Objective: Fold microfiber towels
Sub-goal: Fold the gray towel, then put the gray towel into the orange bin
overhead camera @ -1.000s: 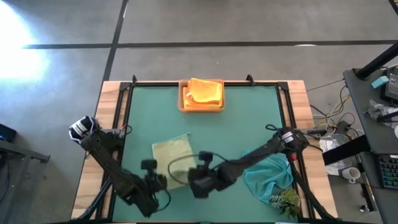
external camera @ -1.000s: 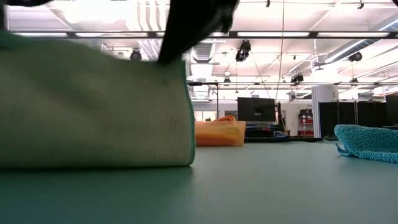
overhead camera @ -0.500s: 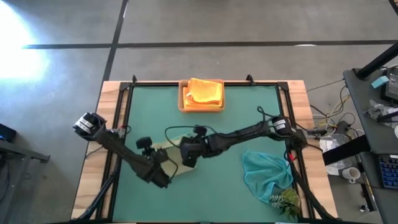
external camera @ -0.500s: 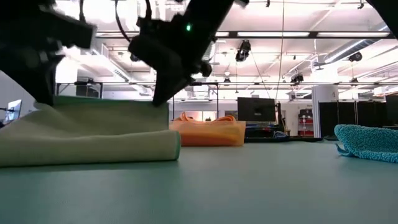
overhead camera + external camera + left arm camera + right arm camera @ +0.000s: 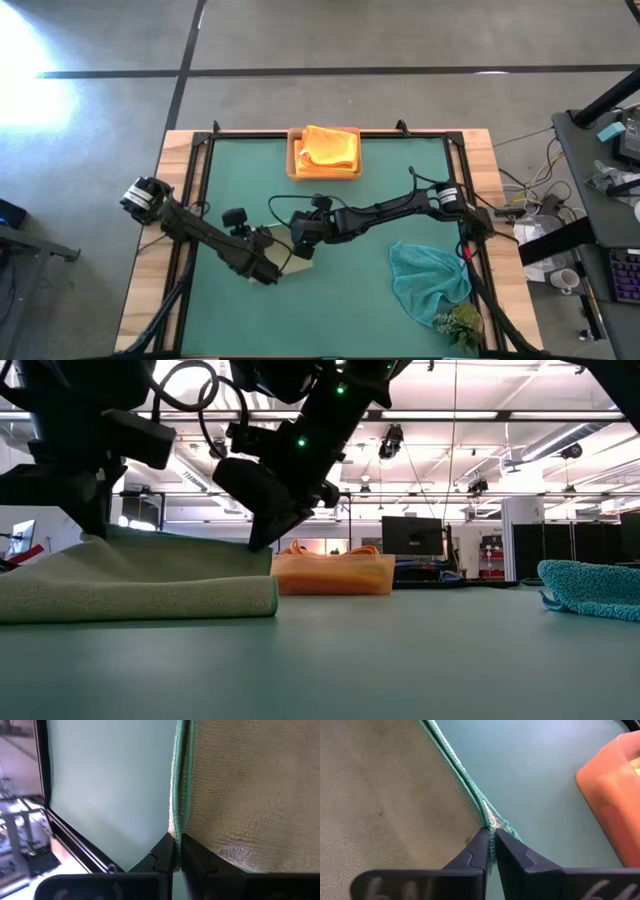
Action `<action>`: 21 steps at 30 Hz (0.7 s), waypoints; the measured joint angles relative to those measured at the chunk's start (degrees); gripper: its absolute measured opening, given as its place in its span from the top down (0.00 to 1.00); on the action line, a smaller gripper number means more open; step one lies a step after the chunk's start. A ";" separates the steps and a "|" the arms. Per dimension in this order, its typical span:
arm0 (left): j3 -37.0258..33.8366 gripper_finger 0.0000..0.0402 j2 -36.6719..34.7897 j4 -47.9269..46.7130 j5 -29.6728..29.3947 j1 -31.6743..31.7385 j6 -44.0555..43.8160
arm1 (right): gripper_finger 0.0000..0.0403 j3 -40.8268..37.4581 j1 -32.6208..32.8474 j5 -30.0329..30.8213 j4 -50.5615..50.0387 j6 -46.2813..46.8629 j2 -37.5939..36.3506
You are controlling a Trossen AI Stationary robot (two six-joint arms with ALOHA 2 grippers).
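Pale green towel (image 5: 140, 580) lying doubled over, mid-worktop toward the near left — first fold apparently just laid down. Pinched at its far edge by both: left pincer (image 5: 176, 851) closed on one corner, right pincer (image 5: 491, 845) closed on the other. Judged from this: release and likely a further fold still to come. Orange towel (image 5: 327, 147) folded in the plastic tray (image 5: 296, 168) at the far edge — done. Teal towel (image 5: 432, 280) crumpled at near right, untouched.

nubby pale green towel (image 5: 385, 795), smooth matt mat (image 5: 540, 750)
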 joint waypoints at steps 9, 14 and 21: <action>-0.02 0.79 -0.02 -0.19 -0.33 1.98 3.47 | 0.75 -0.01 -0.51 -2.58 -0.18 1.09 -0.05; 0.63 0.63 -0.02 -3.03 1.96 2.93 3.71 | 0.67 0.13 -0.43 -3.28 -7.48 0.96 -1.63; 3.69 0.56 -2.78 -9.30 6.99 0.95 3.07 | 0.69 -2.04 1.05 -2.60 -14.94 -2.04 -8.94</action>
